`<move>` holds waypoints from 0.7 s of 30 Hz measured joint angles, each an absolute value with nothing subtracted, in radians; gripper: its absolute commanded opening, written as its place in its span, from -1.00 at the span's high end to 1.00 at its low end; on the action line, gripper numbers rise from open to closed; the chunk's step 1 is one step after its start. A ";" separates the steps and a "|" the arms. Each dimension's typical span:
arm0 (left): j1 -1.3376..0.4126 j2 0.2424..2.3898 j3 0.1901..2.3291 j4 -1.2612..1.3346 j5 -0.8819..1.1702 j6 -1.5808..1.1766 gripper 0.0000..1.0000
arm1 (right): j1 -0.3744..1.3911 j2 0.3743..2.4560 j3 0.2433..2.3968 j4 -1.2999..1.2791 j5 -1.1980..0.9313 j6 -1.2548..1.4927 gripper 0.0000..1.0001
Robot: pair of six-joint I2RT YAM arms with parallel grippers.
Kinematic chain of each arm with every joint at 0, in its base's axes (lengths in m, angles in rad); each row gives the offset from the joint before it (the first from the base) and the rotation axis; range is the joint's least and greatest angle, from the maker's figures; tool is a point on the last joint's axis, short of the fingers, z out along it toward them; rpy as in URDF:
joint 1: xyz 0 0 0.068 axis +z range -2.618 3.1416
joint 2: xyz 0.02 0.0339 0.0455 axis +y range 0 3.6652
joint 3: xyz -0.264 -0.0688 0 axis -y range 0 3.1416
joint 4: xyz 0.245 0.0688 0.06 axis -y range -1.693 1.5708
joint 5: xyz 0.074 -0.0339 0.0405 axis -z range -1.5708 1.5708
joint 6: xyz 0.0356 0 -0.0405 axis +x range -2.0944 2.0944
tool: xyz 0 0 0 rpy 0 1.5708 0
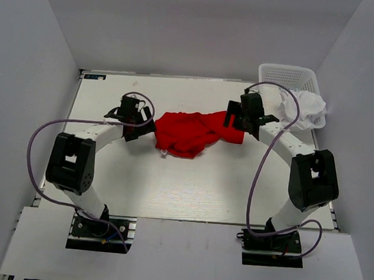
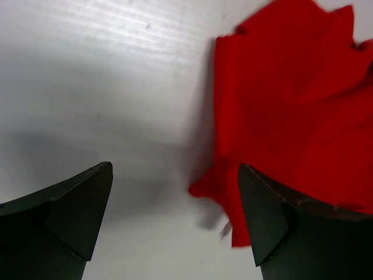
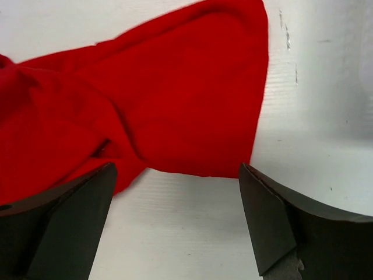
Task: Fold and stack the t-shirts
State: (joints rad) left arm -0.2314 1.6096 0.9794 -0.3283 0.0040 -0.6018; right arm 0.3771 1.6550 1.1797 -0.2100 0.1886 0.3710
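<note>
The red t-shirt (image 1: 192, 134) lies crumpled on the middle of the table, a small white label (image 1: 164, 153) at its near left edge. My left gripper (image 1: 147, 130) stands open at the shirt's left edge. In the left wrist view the red cloth (image 2: 291, 99) reaches past the right finger (image 2: 265, 216), and bare table lies between the jaws. My right gripper (image 1: 232, 121) is open at the shirt's right end, with the red hem (image 3: 192, 105) just beyond its fingertips and nothing between them. The white t-shirt (image 1: 304, 109) hangs bunched out of the basket at the back right.
A white mesh basket (image 1: 289, 75) stands at the table's back right corner, just behind the right arm. Grey walls enclose the table (image 1: 189, 192) on the left, the back and the right.
</note>
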 measured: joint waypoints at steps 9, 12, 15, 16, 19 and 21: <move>-0.231 1.848 1.141 -0.253 0.089 -0.559 -0.05 | 0.377 1.743 1.168 -0.240 0.280 0.402 -0.81; -0.233 1.883 1.140 -0.229 0.150 -0.551 0.28 | 0.375 1.793 1.176 -0.255 0.310 0.427 -0.81; -0.241 1.889 1.127 -0.192 0.197 -0.547 1.00 | 0.375 1.851 1.203 -0.285 0.324 0.445 -0.81; -0.247 1.889 1.115 -0.178 0.212 -0.539 1.00 | 0.375 1.866 1.213 -0.289 0.328 0.450 -0.81; -0.258 1.886 1.087 -0.147 0.239 -0.538 1.00 | 0.373 1.906 1.235 -0.294 0.334 0.470 -0.77; -0.260 1.880 1.081 -0.144 0.240 -0.538 1.00 | 0.371 1.934 1.254 -0.305 0.338 0.480 -0.29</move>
State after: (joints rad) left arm -0.2596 1.8797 1.0809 -0.1436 0.2398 -0.5385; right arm 0.3706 1.9343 1.2545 -0.3046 0.3382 0.4805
